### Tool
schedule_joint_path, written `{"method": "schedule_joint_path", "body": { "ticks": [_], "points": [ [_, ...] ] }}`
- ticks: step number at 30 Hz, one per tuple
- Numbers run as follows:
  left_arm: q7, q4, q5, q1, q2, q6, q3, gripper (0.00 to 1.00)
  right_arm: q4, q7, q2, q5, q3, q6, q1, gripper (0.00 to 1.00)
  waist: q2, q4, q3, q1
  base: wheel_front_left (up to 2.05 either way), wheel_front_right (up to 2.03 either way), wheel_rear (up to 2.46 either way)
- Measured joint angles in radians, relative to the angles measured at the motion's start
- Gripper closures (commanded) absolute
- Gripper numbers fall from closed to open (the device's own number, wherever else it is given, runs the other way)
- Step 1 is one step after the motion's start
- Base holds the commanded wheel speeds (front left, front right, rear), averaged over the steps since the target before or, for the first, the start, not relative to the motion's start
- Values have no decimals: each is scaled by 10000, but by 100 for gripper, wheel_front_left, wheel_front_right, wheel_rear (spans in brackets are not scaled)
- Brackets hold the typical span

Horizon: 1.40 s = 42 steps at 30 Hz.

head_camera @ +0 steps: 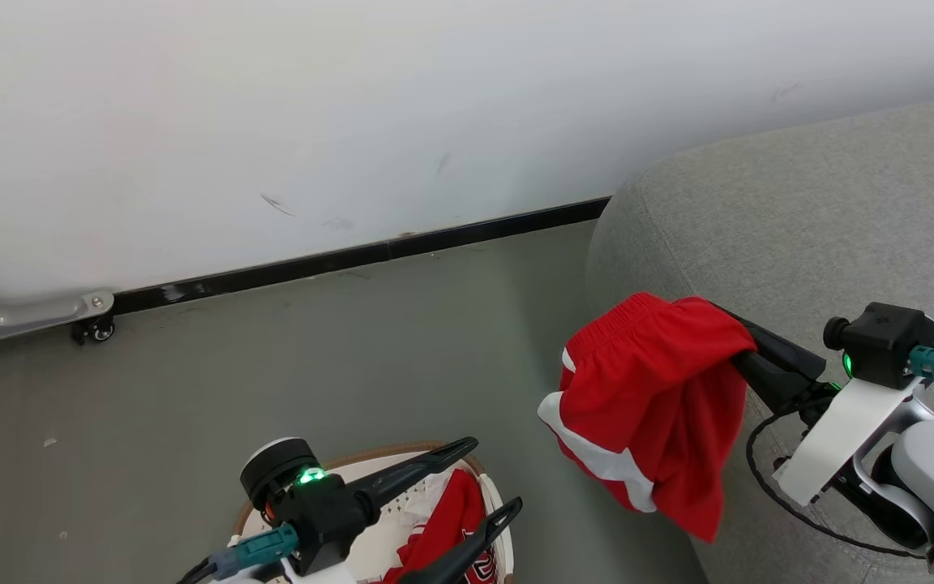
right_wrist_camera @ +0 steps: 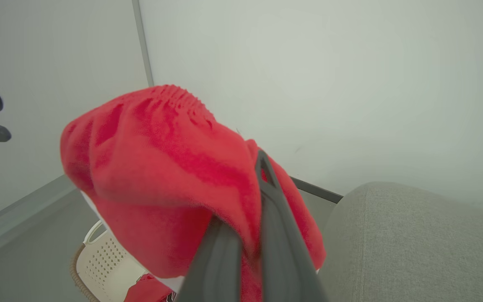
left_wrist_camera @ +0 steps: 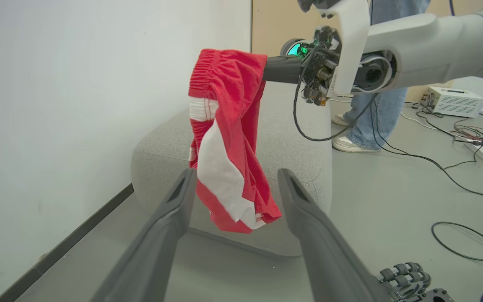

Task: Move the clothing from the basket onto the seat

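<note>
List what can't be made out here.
- Head view: jersey in basket, lettering cut off by bottom edge and left gripper.
- Right wrist view: shorts blurred, covering one right gripper fingertip.
- Left wrist view: person cut off above the thighs by top edge.

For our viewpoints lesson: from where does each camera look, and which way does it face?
Head view: from the head, down at floor, basket, seat; open left gripper, right gripper holding shorts.
Left wrist view: along its own fingers towards hanging shorts, seat, a person's legs.
Right wrist view: along its shorts-draped fingers towards the wall.
Shared: shorts and seat, in all three.
</note>
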Motion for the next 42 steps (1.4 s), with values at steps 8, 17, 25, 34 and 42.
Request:
{"method": "schedule_joint_path", "body": {
  "ticks": [8, 17, 25, 34, 42],
  "points": [
    [-10, 4, -88, -173, -35, 0, -119, 0, -17, -61, -2, 2, -320, 0, 341, 100, 0, -388, 93, 0, 0, 0, 0],
    [-13, 59, -90, -357, -36, 0, -230, 0, -23, -161, 8, 4, -589, 0, 458, 100, 0, -830, 204, 0, 0, 0, 0],
    [-88, 159, -92, -380, -29, 0, -249, 0, -130, -176, 90, 0, -639, 0, 607, 100, 0, -1206, 280, 0, 0, 0, 0],
    [-88, 347, -184, -380, 8, 0, -75, 0, -176, -174, 163, -6, -637, 0, 592, 100, 0, -1501, 351, 0, 0, 0, 0],
    [-90, 395, -198, -379, 44, 2, 148, 0, -150, -142, 209, -13, -757, 0, 196, 100, 0, -1624, 515, 0, 0, 0, 0]
  ]
}}
